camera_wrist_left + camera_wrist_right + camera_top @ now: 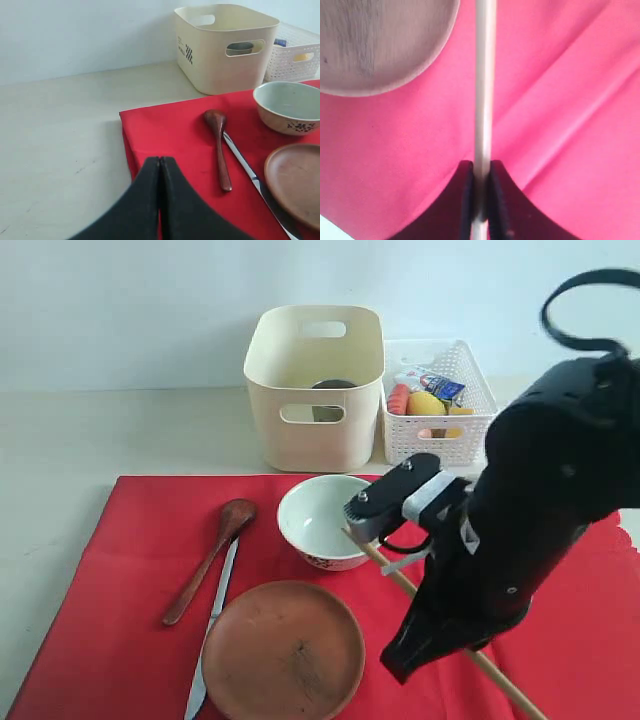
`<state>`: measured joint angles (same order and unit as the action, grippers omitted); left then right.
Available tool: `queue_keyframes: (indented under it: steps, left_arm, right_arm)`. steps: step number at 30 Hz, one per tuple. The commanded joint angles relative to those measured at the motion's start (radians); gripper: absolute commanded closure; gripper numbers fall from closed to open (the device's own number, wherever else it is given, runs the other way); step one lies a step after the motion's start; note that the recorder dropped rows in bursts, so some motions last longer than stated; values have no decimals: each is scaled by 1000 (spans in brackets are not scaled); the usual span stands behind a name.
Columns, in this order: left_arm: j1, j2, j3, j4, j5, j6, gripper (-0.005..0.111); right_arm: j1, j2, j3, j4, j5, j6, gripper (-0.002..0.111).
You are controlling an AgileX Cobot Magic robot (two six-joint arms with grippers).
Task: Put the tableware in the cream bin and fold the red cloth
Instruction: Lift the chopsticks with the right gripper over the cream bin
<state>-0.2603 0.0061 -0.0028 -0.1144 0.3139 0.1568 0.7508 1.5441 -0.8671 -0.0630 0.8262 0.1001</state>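
On the red cloth (120, 620) lie a white bowl (322, 520), a brown plate (283, 650), a wooden spoon (210, 560) and a silver knife (215, 625). The chopsticks (505, 685) run slantwise under my right arm. My right gripper (480, 190) is shut on the chopsticks (484, 90), beside the plate (380, 45); the arm hides its jaws in the exterior view. The cream bin (315, 385) stands behind the cloth with a steel cup (333, 385) inside. Over the cloth's edge (170, 135), my left gripper (160, 165) is shut and holds nothing.
A white perforated basket (437, 405) with food items and a small carton stands right of the cream bin. A pale wall rises behind both. Bare tabletop (60, 140) lies to the left of the cloth.
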Motion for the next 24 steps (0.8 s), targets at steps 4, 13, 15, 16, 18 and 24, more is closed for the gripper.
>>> queue_keyframes:
  steps: [4, 13, 15, 16, 18, 24]
  left_arm:
    - [3, -6, 3, 1, -7, 0, 107]
    - [3, -6, 3, 1, -7, 0, 107]
    - [3, -6, 3, 1, -7, 0, 107]
    - [3, -6, 3, 1, -7, 0, 107]
    - [3, -6, 3, 1, -7, 0, 107]
    - [3, -6, 3, 1, -7, 0, 107]
  right_arm:
    - [-64, -219, 2, -70, -160, 44, 108]
    - [-200, -212, 2, -13, -685, 41, 108]
    - [-228, -185, -17, -14, -802, 41, 108]
    - [-238, -161, -37, -22, -849, 39, 108]
    - [-253, -117, -88, -24, -901, 39, 108]
    - [-285, 38, -273, -37, -939, 33, 108]
